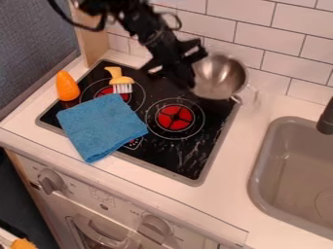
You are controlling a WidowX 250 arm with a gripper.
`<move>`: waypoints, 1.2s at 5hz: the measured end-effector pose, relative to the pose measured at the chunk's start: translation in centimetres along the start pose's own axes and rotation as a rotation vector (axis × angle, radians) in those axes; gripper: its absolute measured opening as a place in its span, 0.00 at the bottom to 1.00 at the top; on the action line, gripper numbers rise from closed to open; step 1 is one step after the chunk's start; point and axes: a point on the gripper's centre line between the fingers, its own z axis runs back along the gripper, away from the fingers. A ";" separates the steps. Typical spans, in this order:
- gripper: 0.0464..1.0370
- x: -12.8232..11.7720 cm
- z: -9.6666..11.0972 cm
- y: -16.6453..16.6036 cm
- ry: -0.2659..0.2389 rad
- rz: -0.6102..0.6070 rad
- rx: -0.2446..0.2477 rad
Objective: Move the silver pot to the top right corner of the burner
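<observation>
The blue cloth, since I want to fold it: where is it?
In the camera view, the blue cloth lies left, over the front-left part of the cooktop, just below the pastry brush, its lowest corner on the white counter.

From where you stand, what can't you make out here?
In the camera view:
Silver pot: part of its left side, behind the black arm.
Back left burner: partly under the blue cloth and brush.
Sink: cut off by the right edge.
Orange thing: cut off, bottom left.
</observation>
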 end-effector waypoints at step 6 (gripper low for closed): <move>0.97 -0.4 -0.4 -0.5 0.110 -0.054 0.033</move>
